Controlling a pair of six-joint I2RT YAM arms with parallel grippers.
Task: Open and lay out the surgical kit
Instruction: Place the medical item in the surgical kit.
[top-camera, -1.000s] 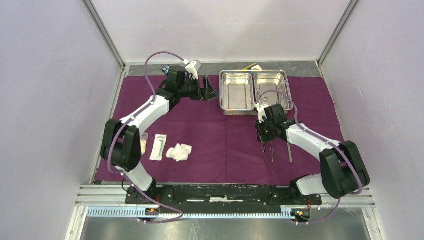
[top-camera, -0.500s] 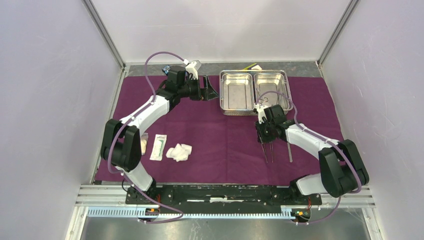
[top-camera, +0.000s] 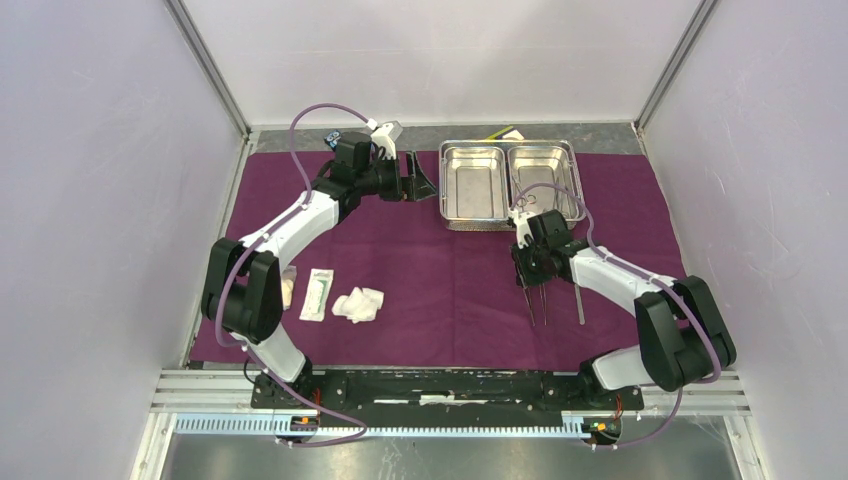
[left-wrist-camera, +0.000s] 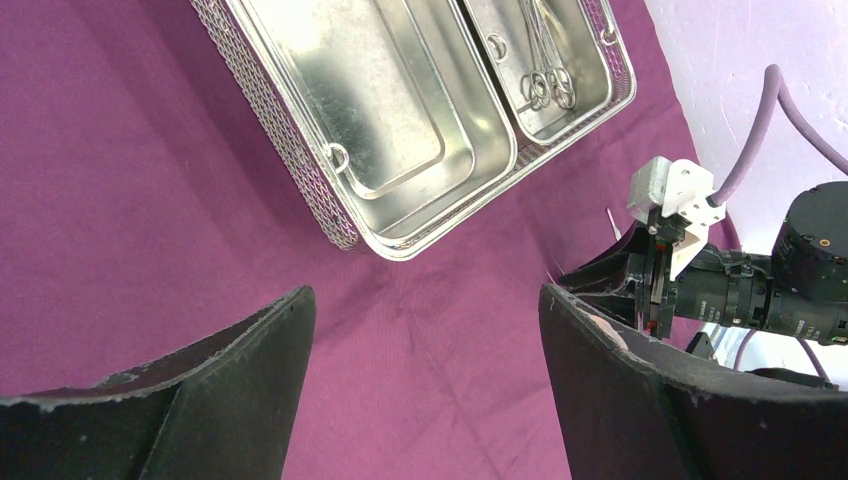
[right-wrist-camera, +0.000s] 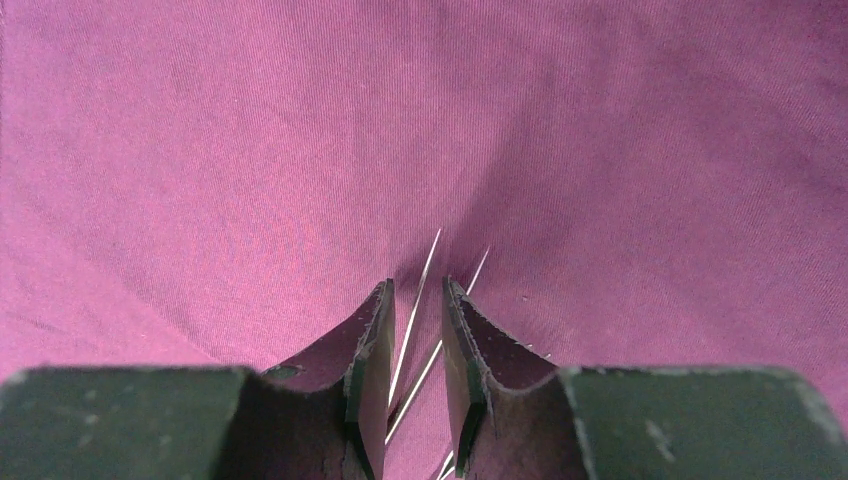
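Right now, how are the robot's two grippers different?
The left gripper gapes wide and holds nothing; the right gripper is pinched narrow around thin tweezers. The left gripper hangs beside the steel tray; the right gripper is on the tray's near side, closer to the robot's bases. Both have dark fingers and are over the purple cloth.

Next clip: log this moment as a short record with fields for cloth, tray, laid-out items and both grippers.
cloth: dark-purple wrap, spread flat
tray: steel tray on the wrap's far side
tray contents: ring-handled clamps in the right compartment; left compartment looks empty
laid out, left: gauze wad, flat white packet
laid out, right: steel instrument
left gripper: open, holding nothing, left of the tray
right gripper: jaws narrow around tweezers; firm grip unclear
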